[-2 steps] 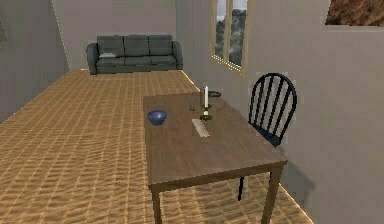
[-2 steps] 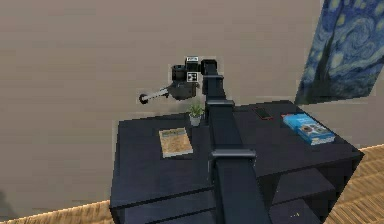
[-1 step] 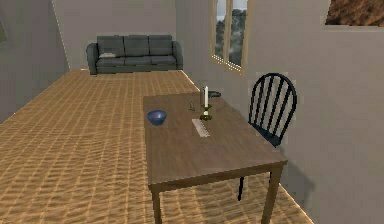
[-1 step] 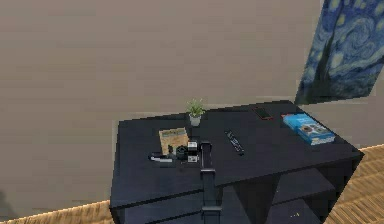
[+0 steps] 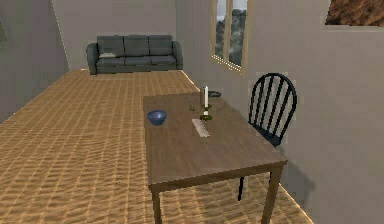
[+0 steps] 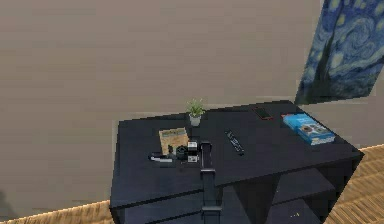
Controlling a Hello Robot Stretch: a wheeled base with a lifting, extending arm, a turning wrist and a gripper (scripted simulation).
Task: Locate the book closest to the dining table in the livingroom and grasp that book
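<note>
Arm (image 6: 208,185) reaches over cabinet (image 6: 270,150); tool (image 6: 158,157) near tan book (image 6: 173,134) (holding anything? cannot tell).

The far end of my gripper (image 6: 160,157) overlaps the tan book (image 6: 173,135) toward the left edge of the cabinet top (image 6: 270,150); whether I hold anything, I cannot tell. The painting (image 6: 345,50) is cut by the arm side view's right edge.
</note>
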